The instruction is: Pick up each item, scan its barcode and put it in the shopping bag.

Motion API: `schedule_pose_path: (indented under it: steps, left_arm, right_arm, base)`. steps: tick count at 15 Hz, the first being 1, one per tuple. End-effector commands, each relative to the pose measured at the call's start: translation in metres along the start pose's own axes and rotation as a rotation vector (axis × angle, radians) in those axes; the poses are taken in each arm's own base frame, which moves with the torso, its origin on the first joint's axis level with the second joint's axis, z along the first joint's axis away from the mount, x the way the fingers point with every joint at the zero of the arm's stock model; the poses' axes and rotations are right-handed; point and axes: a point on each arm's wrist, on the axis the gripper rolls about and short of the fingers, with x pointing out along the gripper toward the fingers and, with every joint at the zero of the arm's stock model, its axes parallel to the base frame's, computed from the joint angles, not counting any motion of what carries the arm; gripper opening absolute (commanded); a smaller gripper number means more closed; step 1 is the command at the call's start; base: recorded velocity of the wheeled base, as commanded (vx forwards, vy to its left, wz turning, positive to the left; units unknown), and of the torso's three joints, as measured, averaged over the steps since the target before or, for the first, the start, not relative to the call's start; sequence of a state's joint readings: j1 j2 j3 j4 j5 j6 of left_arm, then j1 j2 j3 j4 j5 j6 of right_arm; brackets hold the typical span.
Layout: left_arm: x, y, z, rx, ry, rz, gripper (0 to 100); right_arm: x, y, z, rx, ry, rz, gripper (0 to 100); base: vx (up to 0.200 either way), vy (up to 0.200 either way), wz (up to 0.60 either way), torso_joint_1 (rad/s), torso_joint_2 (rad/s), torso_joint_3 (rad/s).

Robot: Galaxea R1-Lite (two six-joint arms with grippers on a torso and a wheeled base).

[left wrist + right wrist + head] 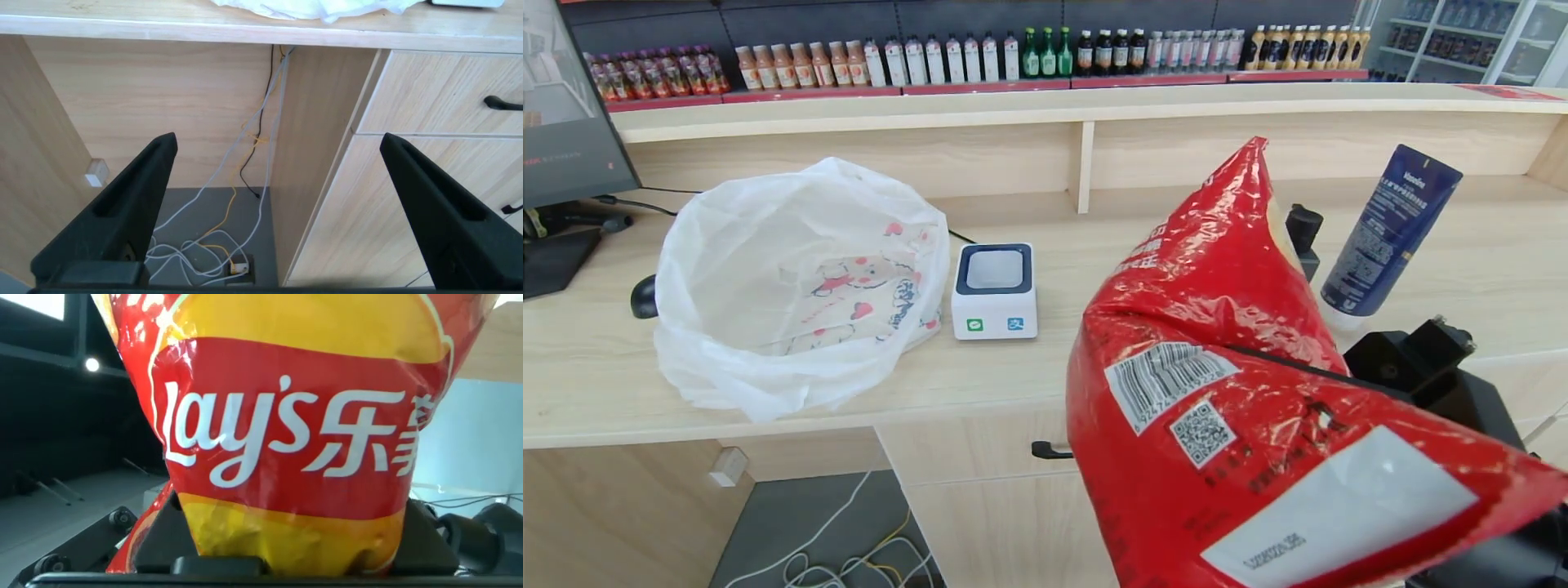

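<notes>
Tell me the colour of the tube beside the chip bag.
The tube is dark blue with a white cap; the head view shows it best.

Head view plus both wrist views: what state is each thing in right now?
chip bag, held aloft, barcode side up.
right gripper, shut on the chip bag.
left gripper, open, empty.
shopping bag, open on the counter.
blue tube, standing on its cap.
drawer, shut.

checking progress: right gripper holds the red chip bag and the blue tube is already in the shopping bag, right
Not quite. The right gripper does hold the red chip bag, but the blue tube is on the counter, well apart from the shopping bag. The head view shows it.
</notes>
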State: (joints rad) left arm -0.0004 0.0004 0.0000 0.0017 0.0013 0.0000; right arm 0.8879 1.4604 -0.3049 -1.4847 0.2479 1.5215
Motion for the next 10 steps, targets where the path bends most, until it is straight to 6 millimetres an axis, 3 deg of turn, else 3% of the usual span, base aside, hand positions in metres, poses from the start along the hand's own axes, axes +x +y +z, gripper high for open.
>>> schedule_pose_path:
  steps: [1, 10]
  left_arm:
    - [0.0000, 0.0000, 0.0000, 0.000, -0.001, 0.001, 100]
    - [0.0000, 0.0000, 0.0000, 0.000, -0.001, 0.001, 100]
  right_arm:
    - [-0.0003, -0.0017, -0.0002, 0.010, 0.001, 0.005, 0]
    - [-0.0004, -0.0070, -0.0005, 0.020, 0.001, -0.011, 0]
  base:
    - [0.000, 0.000, 0.00, 0.000, 0.00, 0.000]
    - [0.000, 0.000, 0.00, 0.000, 0.00, 0.000]
